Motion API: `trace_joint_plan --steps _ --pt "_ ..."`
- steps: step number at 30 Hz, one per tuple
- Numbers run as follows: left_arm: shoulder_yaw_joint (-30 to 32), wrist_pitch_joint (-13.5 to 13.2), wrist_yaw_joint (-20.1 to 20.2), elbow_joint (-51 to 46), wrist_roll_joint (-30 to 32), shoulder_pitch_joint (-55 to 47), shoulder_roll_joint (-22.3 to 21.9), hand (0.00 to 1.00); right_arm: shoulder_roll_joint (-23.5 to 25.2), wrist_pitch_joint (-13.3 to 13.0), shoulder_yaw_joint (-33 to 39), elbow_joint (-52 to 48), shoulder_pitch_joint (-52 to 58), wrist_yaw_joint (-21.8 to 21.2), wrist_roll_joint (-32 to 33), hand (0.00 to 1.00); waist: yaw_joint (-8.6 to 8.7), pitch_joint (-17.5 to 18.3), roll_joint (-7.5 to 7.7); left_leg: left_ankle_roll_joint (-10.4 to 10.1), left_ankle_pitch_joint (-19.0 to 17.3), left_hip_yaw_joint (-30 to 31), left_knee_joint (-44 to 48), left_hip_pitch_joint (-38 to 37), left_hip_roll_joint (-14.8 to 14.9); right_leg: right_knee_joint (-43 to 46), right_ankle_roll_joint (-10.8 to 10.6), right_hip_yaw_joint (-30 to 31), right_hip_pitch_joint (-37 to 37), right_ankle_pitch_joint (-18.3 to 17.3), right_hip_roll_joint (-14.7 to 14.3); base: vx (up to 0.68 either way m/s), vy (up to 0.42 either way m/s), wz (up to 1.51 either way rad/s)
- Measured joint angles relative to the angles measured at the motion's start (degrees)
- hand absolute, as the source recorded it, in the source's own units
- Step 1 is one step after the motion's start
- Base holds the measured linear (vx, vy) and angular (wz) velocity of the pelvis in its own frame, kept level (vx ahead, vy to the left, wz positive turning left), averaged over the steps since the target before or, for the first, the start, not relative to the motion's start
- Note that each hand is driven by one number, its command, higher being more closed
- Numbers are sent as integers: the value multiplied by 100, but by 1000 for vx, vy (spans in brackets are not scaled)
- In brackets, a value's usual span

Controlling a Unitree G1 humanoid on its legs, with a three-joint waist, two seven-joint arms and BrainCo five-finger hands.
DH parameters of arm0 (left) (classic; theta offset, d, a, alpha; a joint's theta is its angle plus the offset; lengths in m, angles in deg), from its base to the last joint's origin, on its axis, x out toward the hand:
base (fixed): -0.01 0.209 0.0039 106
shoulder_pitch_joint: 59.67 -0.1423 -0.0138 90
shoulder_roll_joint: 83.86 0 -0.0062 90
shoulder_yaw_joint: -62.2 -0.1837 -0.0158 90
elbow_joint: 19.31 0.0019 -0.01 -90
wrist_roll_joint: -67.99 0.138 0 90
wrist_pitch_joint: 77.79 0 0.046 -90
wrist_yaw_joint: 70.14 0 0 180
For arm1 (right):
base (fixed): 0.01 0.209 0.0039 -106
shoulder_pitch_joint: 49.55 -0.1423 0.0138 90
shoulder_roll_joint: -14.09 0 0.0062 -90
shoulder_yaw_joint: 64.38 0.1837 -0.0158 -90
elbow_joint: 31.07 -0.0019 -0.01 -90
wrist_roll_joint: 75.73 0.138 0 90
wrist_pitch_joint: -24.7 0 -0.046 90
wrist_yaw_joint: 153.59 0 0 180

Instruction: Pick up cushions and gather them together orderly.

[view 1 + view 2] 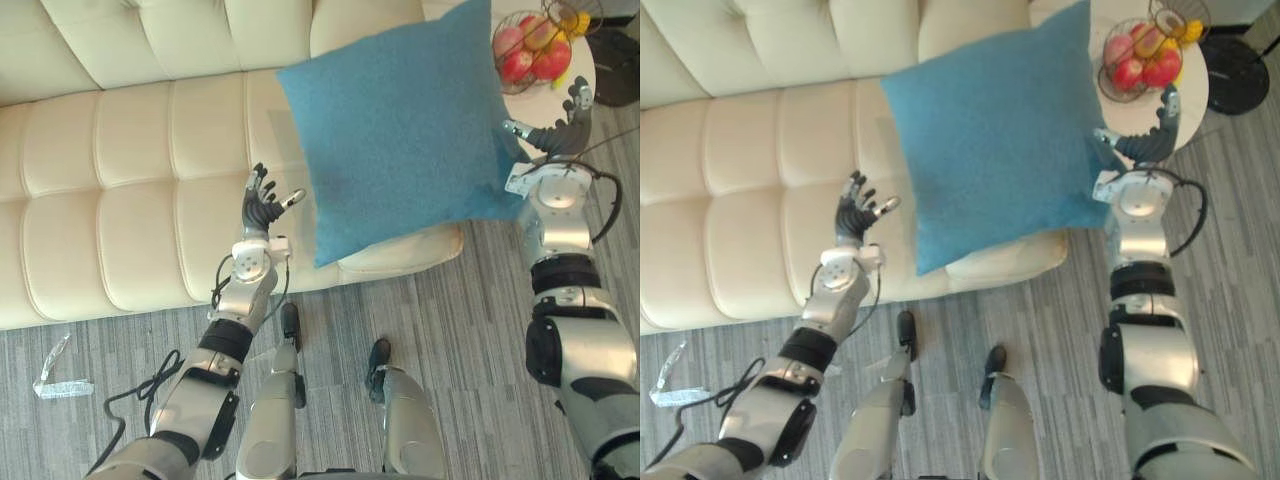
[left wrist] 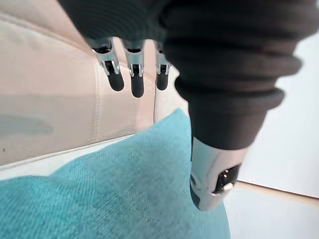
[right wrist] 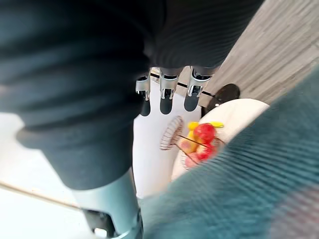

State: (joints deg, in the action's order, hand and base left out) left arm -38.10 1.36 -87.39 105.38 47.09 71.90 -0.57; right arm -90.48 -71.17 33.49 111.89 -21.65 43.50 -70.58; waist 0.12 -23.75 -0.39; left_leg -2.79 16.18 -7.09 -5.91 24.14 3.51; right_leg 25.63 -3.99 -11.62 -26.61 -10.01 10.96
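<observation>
Cream sofa (image 1: 130, 180) takes centre stage here, deeply buttoned into square tufts, seat and backrest both on show. In front of the sofa runs a grey floor (image 1: 470, 320) with fine stripes, laid like planks. Off the sofa's right end stands a small round white side table (image 1: 1195, 95), just beside the seat. On it sits a wire basket (image 1: 1112, 90) of fruit (image 1: 1145, 65), red pieces and some yellow. Past the table, further from the sofa, a black round base (image 1: 1232, 62) rests on the floor. In front of the sofa's left part lies a crumpled clear plastic wrapper (image 1: 55, 375). Behind the table rises a plain white wall (image 3: 152, 159). The light falls soft and even across the sofa.
</observation>
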Motion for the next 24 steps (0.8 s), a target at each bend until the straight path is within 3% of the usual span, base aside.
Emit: trace_joint_plan --steps 7,16,17,19,20,24 --pt "-97 18 -2 533 -66 533 -385 0 60 -6 -210 216 -309 -136 244 0 38 -94 -70 -19 14 -97 -2 252 12 107 1 126 -369 0 -2 7 -44 -7" --pt "-76 3 -165 731 -304 874 -545 0 405 -164 -380 -138 -221 -117 865 0 44 -103 -82 -61 1 -336 -3 501 98 93 35 237 -701 51 -29 24 -41 -9" --pt "-76 2 -169 740 -322 917 -570 0 406 -173 -380 -229 -181 -114 886 100 42 -103 -82 -64 0 -338 -3 523 102 90 36 235 -719 55 -31 24 -32 -3" --pt "-76 -3 -257 746 -406 1015 -626 0 495 -214 -382 -436 -44 -112 1100 100 42 -103 -82 -64 -1 -362 -2 560 120 27 41 223 -729 111 -43 32 -27 -4" --pt "-76 -3 -274 746 -407 1025 -626 100 531 -220 -382 -492 -10 -111 1123 100 42 -102 -82 -64 0 -377 -2 560 122 9 37 226 -725 127 -45 37 -21 -7" --pt "-75 -2 -300 731 -410 1114 -659 100 582 -265 -419 -720 160 -115 1429 100 16 -102 -81 -61 3 -431 0 522 111 2 27 234 -692 146 -28 17 -9 -1"
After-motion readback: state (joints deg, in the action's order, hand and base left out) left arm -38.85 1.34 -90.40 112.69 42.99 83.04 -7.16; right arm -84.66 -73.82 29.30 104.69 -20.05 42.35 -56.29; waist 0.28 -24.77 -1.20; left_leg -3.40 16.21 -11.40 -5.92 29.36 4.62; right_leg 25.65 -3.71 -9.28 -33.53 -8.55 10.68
